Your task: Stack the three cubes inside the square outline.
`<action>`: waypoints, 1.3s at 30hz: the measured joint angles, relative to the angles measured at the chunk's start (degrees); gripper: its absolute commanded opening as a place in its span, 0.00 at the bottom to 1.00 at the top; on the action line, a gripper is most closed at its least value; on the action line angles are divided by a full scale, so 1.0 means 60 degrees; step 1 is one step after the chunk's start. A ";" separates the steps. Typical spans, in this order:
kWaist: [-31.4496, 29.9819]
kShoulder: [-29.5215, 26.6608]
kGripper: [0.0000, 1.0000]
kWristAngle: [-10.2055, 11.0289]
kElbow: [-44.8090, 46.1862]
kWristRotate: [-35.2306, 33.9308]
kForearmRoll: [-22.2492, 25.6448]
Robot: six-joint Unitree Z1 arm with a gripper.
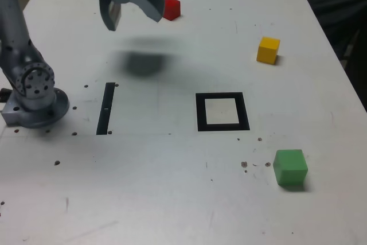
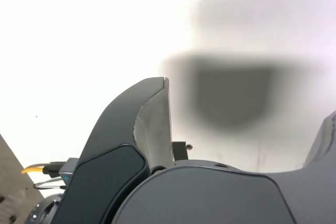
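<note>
In the exterior view my gripper [image 1: 135, 20] hangs above the far part of the white table, open with nothing between its fingers. The red cube [image 1: 171, 8] sits just to the gripper's right in that view, apart from it. At the exterior view's far right is the yellow cube [image 1: 268, 49], and the green cube [image 1: 290, 167] lies near the front right. The square outline [image 1: 222, 112], black around a pale centre, holds nothing. The wrist view shows my open gripper [image 2: 249, 98], both fingers [image 2: 152, 124], and its shadow on the table; no cube appears there.
A thin black strip [image 1: 106, 108] lies left of the outline in the exterior view. The arm's grey base [image 1: 34, 93] stands at the table's left edge. A dark shape [image 1: 338, 4] sits beyond the table's far right edge.
</note>
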 measured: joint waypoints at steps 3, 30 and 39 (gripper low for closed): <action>0.0170 0.0291 0.99 -0.0031 -0.0352 0.0142 0.0022; 0.1620 0.3265 0.97 0.0466 -0.4542 0.1907 0.1352; 0.1691 0.3872 0.97 0.0473 -0.5259 0.2297 0.1358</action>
